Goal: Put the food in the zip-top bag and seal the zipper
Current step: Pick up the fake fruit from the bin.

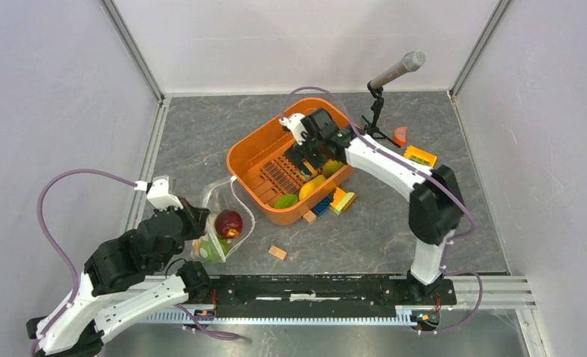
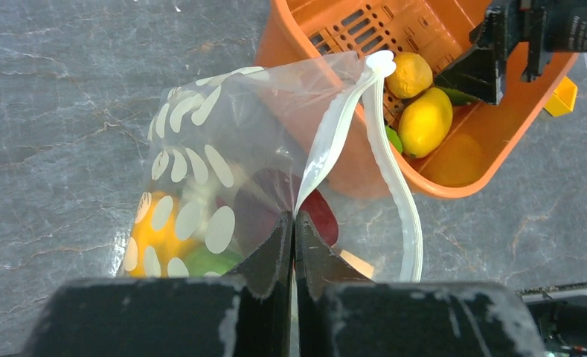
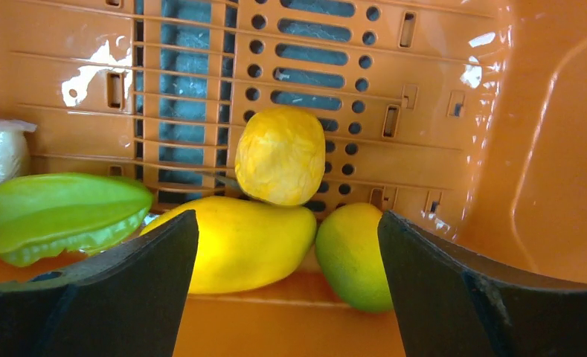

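The polka-dot zip-top bag (image 1: 217, 195) lies left of the orange basket, its mouth open toward the basket. My left gripper (image 1: 198, 224) is shut on the bag's mouth edge (image 2: 295, 219), by the white zipper strip (image 2: 398, 186). Inside the bag (image 2: 201, 160) are a dark red piece (image 2: 322, 216), a yellow-orange piece (image 2: 150, 239) and a green piece (image 2: 201, 260). My right gripper (image 1: 309, 160) is open and empty, still above the food in the basket, its jaws (image 3: 286, 218) over a yellow mango (image 3: 238, 245) and a green-yellow fruit (image 3: 353, 256). A wrinkled yellow round piece (image 3: 279, 156), a green starfruit (image 3: 59, 216) and white garlic (image 3: 0, 156) lie nearby.
The orange basket (image 1: 239, 149) stands mid-table. Colourful building blocks (image 1: 338, 201) and a tan cube (image 1: 309, 216) lie at its near right side; another tan cube (image 1: 277, 252) lies nearer me. A microphone on a stand (image 1: 398, 71), an orange wedge (image 1: 400, 136) and a yellow-orange block (image 1: 420, 156) are behind.
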You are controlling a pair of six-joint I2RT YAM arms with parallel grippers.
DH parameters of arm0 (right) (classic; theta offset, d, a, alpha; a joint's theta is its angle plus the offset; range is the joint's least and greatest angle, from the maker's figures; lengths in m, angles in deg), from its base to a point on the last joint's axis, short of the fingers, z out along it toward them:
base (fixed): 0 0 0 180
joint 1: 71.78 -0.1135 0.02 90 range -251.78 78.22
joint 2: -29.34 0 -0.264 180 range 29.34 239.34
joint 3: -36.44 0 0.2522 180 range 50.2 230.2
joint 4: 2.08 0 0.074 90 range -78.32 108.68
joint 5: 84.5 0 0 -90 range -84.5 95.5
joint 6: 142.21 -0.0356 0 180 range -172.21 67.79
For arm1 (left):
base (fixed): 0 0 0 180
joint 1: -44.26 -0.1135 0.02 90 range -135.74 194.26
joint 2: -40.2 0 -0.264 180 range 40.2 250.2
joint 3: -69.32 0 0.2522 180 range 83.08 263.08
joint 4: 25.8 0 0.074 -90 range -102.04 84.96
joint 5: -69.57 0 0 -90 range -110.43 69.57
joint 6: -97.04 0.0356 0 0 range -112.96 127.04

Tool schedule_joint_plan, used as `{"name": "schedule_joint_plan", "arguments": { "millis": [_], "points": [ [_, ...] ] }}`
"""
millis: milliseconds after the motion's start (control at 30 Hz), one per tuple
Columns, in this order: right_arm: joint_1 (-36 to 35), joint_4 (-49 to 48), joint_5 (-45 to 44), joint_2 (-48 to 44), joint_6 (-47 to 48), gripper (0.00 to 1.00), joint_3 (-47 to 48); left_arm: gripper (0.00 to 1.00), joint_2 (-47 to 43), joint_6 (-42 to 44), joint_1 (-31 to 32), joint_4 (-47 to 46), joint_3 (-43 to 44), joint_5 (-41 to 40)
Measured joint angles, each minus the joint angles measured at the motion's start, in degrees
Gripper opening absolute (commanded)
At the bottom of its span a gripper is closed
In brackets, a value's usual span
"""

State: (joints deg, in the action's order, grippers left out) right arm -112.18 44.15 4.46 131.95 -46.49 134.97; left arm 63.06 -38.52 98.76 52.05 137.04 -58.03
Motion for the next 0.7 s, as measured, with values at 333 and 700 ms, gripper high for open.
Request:
{"name": "schedule_joint_plan", "arguments": {
  "millis": [333,700],
  "points": [
    [0.66,20.65,5.03,18.64,7.39,0.96,22.18,0.06,1.18,2.03,0.0,-0.04,-0.09,-5.6],
    [0.22,27.52,6.47,24.76,10.73,0.7,21.14,0.06,0.96,4.02,0.0,0.33,-0.09,-10.97]
  ]
}}
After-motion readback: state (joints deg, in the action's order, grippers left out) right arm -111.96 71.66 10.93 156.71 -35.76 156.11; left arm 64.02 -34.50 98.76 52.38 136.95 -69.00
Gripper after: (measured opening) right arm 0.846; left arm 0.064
